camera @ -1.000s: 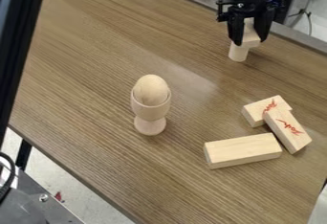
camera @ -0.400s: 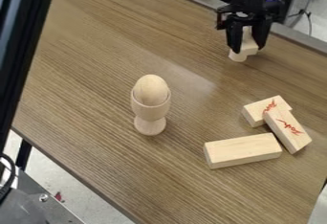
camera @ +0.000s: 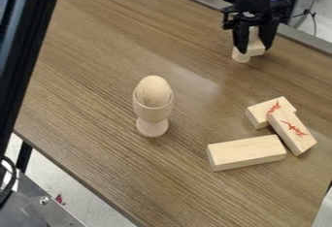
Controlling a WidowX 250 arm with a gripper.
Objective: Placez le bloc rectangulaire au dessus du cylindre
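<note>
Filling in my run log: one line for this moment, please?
claw: gripping rectangular block | block: by cylinder's top, seating unclear | wooden egg: in cup

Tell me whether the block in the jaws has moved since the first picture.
Yes, down in the view: less of the cylinder, itself unmoved, now shows below the block.

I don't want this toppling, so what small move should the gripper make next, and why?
Probably ease the gripper slightly toward the picture's left before releasing: the rectangular block between its fingers appears right of the visible lower part of the wooden cylinder, so it may be off-centre. I can't tell whether they touch.
</note>
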